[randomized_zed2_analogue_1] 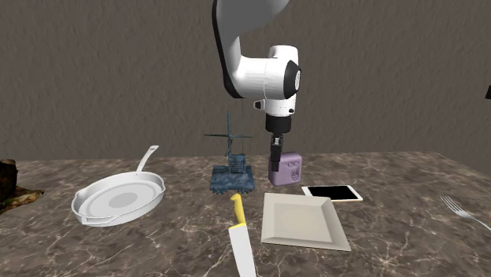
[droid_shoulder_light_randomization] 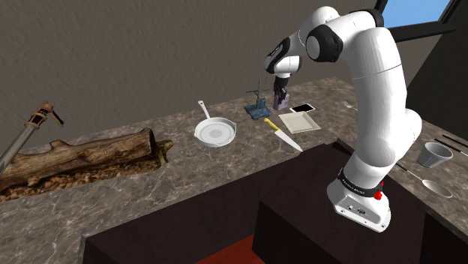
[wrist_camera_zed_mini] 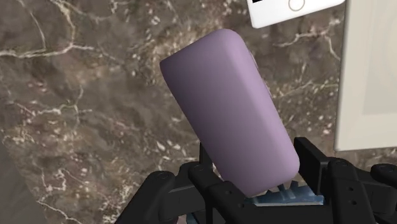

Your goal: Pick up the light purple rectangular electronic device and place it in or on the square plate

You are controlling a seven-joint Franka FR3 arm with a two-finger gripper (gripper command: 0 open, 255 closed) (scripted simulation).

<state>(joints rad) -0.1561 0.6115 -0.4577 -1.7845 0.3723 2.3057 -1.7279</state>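
Pincer (randomized_zed2_analogue_1: pixel 276 154) clamped on the purple device (randomized_zed2_analogue_1: pixel 288 170) — lift straight up, then carry to the square plate (randomized_zed2_analogue_1: pixel 303 222) at five o'clock in the second exterior view.

Purple device (wrist_camera_zed_mini: pixel 226 108), rounded corners, plain face, sits between the gripper (wrist_camera_zed_mini: pixel 257 162) jaws; both black fingers (wrist_camera_zed_mini: pixel 312 165) press its sides at the near end. It runs away from the jaws, tilted. Dark veined stone counter (wrist_camera_zed_mini: pixel 83 114) beneath. White phone (wrist_camera_zed_mini: pixel 292 9) lies past the device's far end. Pale plate (wrist_camera_zed_mini: pixel 369 76) edge outboard of one finger. Something blue (wrist_camera_zed_mini: pixel 286 194) between the finger bases.
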